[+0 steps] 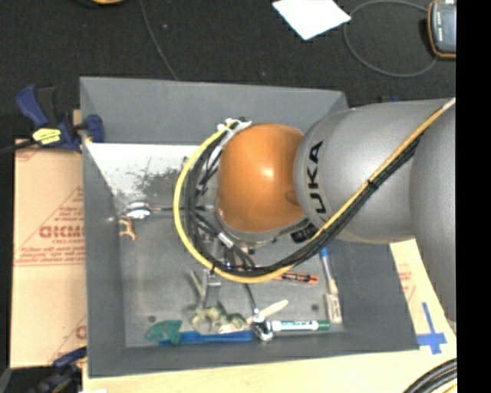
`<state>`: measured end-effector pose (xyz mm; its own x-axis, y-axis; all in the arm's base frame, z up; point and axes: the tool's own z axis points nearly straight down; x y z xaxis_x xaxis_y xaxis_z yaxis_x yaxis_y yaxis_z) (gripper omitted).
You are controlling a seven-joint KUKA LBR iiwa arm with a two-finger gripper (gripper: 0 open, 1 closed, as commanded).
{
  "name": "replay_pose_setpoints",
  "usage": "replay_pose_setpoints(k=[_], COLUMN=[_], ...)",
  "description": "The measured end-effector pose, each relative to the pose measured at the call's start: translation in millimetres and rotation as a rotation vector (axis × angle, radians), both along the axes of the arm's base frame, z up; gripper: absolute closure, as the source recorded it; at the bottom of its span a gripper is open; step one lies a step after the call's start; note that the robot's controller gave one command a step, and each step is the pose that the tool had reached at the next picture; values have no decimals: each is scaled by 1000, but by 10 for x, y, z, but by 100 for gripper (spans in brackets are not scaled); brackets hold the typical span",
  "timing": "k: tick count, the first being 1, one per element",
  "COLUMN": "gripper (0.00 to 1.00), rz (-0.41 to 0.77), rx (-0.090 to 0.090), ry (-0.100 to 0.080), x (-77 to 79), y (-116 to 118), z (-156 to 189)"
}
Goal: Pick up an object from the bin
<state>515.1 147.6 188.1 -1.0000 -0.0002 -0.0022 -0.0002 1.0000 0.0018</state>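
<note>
Claw (205, 290): low over the bin (103, 269) floor; its opening and any hold could not be told.
Nearest thing: pale lumpy clump (211, 316) just at 6 o'clock, against the wall.
Neighbours: soft teal scrap (164, 331) at 8 o'clock; smooth green-and-white marker (298, 326) at 4 o'clock, long axis 9-to-3.

Grey bin (107, 253), orange wrist cover (257, 176), yellow cable (180, 207), silver arm (383, 138), teal scrap (165, 331), white marker with green band (299, 325), orange-red pen (299, 278).

White sheet of paper (311, 15) on the dark floor (192, 38) at top centre; a thin cable (354, 47) loops beside it; an orange-edged dark device (443, 27) at upper right
</note>
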Motion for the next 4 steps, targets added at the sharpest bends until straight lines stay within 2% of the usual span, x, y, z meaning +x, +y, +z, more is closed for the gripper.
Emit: replay_pose_setpoints(k=[1,2,3,4], gripper=[0,0,0,0], rz=[-102,-454,-260,-680], rx=[-1,10,-2,13], ry=[9,-14,11,-14], x=[-260,-59,-440,-147], y=[-553,-477,-727,-286], z=[-1218,-644,-888,-1176])
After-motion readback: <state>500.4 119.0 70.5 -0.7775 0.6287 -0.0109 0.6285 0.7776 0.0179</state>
